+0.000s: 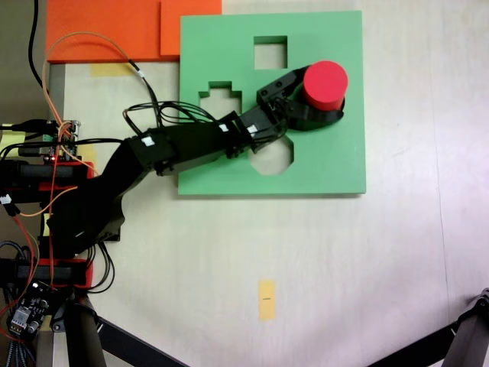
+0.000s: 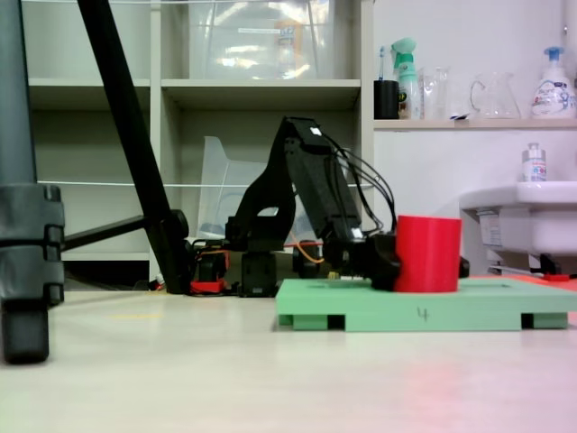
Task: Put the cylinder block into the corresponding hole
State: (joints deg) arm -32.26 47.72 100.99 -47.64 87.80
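Cylinder block stands upright, long axis vertical, flat round top facing up; in a fixed view its sides rise straight from the green foam board w/ no visible tilt. From above it sits on the board's right part, right of the square cutout and up-right of the octagonal cutout. Round hole isn't visible; block & gripper cover that spot, so can't tell if the base is in it or on the surface. Gripper comes in from the left, jaws spread to the block's width & pinching it: one finger along its upper-left side, the other curving under its lower edge. Stepped cutout lies left, partly under the arm. Orange foam touches the board's top-left corner.
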